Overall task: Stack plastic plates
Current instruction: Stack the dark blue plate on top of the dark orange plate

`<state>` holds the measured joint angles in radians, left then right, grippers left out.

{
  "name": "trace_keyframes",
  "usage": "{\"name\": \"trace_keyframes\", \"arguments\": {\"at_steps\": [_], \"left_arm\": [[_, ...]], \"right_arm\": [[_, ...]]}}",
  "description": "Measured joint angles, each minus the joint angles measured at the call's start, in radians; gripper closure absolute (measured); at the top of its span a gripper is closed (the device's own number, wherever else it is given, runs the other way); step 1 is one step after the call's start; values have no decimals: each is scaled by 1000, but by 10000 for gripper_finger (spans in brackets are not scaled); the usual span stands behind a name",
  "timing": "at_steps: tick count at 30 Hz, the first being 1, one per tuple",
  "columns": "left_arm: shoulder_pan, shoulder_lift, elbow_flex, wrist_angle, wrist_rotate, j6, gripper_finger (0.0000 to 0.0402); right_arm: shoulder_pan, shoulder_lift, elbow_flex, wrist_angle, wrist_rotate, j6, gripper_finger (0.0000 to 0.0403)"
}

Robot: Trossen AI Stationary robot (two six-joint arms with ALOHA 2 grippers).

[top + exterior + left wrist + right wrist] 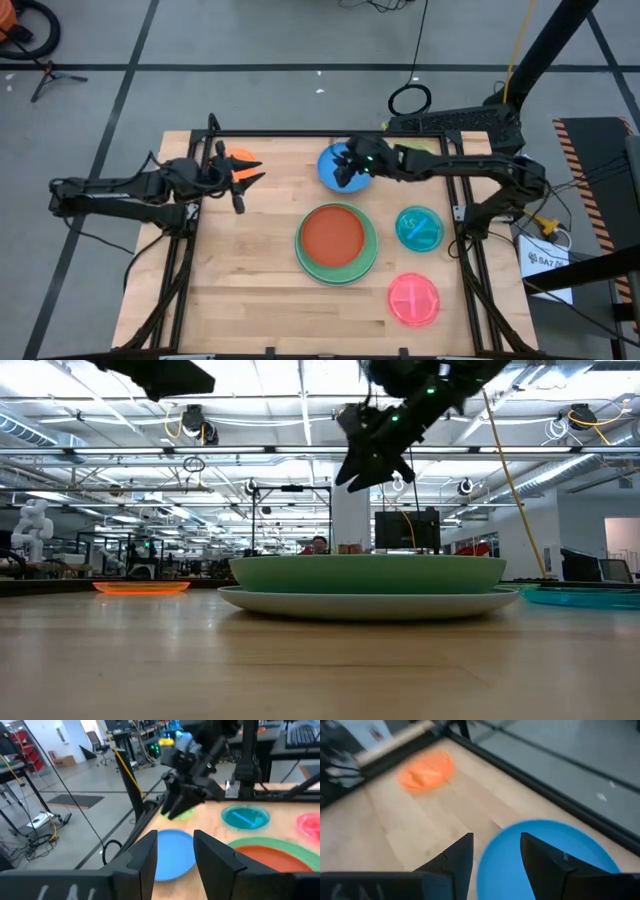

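A blue plate (328, 166) lies flat at the table's far middle. My right gripper (346, 170) hovers open above it, well clear of the table in the low view (365, 465); the plate shows between its fingers in the right wrist view (545, 860). An orange plate (240, 156) lies at the far left. My left gripper (250, 182) is open and empty just near of it, pointing toward the table's right. A rust-red plate (333, 234) rests in a green plate (362, 265) at the centre, with a paler plate (370, 603) beneath. A teal plate (418, 227) and a pink plate (413, 298) lie at the right.
A patch of lime (183, 813) shows under my right gripper in the left wrist view; I cannot tell what it is. A dark frame rail (300, 134) runs along the table's far edge. Bare wood (240, 290) lies at the near left.
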<state>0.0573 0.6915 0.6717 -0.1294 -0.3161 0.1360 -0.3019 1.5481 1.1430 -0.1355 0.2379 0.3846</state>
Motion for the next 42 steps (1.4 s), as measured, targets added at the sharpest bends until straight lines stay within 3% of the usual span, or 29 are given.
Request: {"name": "trace_keyframes", "arguments": {"at_steps": [8,14,26,42], "left_arm": [[11,-95,21,-148,-36,-16,268],[16,-155,19,-217,-37,-17,268],[15,-202,19,-259,-36,-26,268],[15,-202,19,-267,-36,-48,268]], "right_arm": [[-98,174,298,-601,-6,119,248],[-206,245,339,-811,-33,161,248],[-349,375,339,-792,-84,79,248],[-360,433,338,-702,-137,44,248]]}}
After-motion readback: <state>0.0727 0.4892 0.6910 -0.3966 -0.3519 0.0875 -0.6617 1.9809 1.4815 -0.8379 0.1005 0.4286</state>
